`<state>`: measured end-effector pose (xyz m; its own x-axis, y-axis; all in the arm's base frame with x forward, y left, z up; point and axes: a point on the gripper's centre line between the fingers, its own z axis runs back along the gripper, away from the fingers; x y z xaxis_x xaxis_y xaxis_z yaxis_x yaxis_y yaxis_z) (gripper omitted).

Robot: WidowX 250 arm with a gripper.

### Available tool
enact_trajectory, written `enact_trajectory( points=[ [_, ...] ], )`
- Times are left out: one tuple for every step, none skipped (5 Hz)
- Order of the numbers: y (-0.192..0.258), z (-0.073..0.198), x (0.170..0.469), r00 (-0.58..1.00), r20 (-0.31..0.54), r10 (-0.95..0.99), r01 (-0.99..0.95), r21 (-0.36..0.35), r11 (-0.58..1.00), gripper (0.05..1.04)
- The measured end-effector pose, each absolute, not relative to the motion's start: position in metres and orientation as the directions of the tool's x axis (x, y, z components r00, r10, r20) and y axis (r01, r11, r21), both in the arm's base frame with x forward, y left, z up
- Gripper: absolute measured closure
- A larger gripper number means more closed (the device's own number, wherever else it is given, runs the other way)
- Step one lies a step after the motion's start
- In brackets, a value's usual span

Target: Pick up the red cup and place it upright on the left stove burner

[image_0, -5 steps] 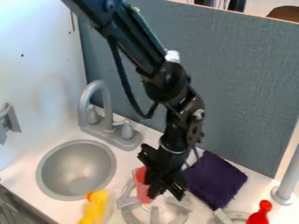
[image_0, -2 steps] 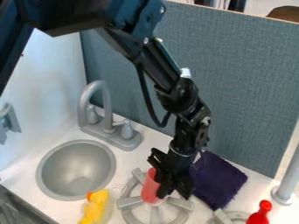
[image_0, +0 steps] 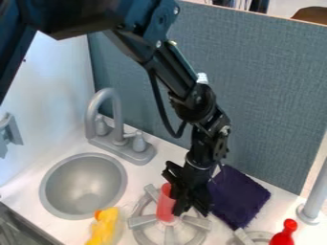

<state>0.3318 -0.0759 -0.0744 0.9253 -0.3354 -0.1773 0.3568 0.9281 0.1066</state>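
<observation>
A large blue-grey panel (image_0: 268, 86) backs the white counter (image_0: 163, 153), and the black arm (image_0: 176, 72) slants across it from the upper left, its gripper (image_0: 193, 209) low over the grey stove burner (image_0: 169, 235); whether its jaws are released or clenched cannot be told. The round grey sink (image_0: 83, 186) lies to the left under the grey faucet (image_0: 105, 95), and a dark purple cloth (image_0: 239, 196) lies just right of the gripper. Smaller still are the yellow toy (image_0: 104, 229) near the sink, the translucent red cup (image_0: 165, 205), upright at the burner and right by the gripper's left side, and a red bottle-shaped piece (image_0: 285, 234) at lower right.
</observation>
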Motion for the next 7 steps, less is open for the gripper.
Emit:
enact_trajectory(
  points=[
    [-0.076,-0.074,0.33,0.922,-0.17,-0.349,0.369,0.1,0.924,0.978],
    [-0.074,-0.075,0.33,0.925,-0.135,-0.355,0.367,0.074,0.927,0.978],
    [-0.072,-0.074,0.329,0.928,-0.077,-0.365,0.369,0.047,0.928,0.978],
    [-0.071,-0.074,0.328,0.93,-0.059,-0.362,0.364,0.029,0.931,0.955],
    [-0.07,-0.076,0.326,0.932,-0.062,-0.357,0.358,0.011,0.934,0.745],
    [-0.066,-0.08,0.318,0.94,-0.072,-0.332,0.334,0.011,0.942,0.439],
    [-0.065,-0.072,0.314,0.942,-0.06,-0.331,0.333,0.016,0.943,0.152]
  ],
)
